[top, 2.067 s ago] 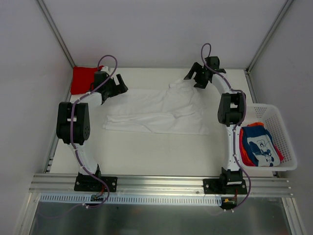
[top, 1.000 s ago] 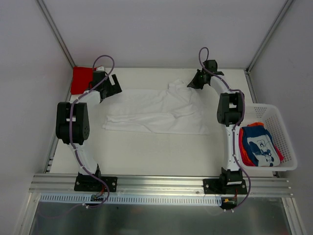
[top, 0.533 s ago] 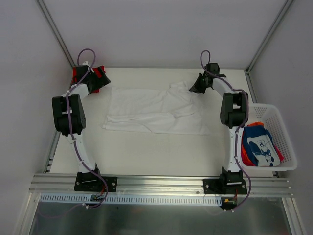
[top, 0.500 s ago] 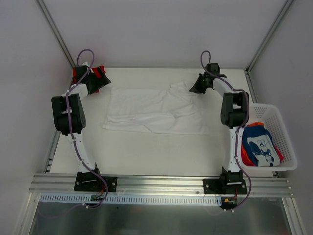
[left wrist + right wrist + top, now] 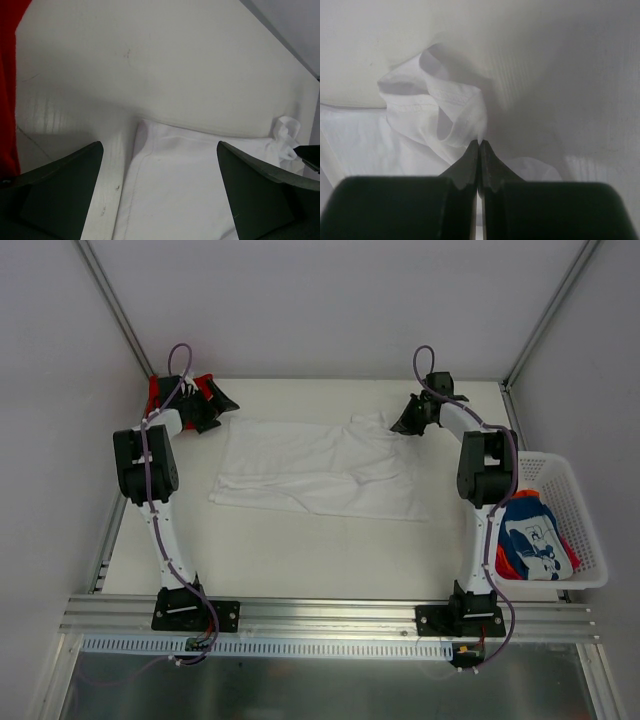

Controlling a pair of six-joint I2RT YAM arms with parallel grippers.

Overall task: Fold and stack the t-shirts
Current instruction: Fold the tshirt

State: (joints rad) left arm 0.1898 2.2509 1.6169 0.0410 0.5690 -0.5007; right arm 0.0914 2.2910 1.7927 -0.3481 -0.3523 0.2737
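Observation:
A plain white t-shirt (image 5: pixel 320 465) lies spread across the middle of the table. My right gripper (image 5: pixel 401 426) is at its far right corner, shut on a bunched fold of the white cloth (image 5: pixel 445 115), which comes to a point at the closed tips (image 5: pixel 479 143). My left gripper (image 5: pixel 224 402) hovers wide open at the shirt's far left corner (image 5: pixel 200 190), with nothing between its fingers (image 5: pixel 60 192). A red t-shirt (image 5: pixel 160 390) lies in the far left corner, partly hidden by the left arm; its edge (image 5: pixel 6 75) shows in the left wrist view. A blue t-shirt with white print (image 5: pixel 535 535) rests on an orange-red one (image 5: pixel 499 558).
A white mesh basket (image 5: pixel 572 483) at the right edge holds the blue and orange-red shirts. Walls and metal frame posts close in the back and both sides. The right arm's upright link (image 5: pixel 483 470) stands between the white shirt and the basket.
The left arm swung back and left toward the red shirt. The right gripper shut on the cloth, and the shirt's far edge now lies straighter and flatter.

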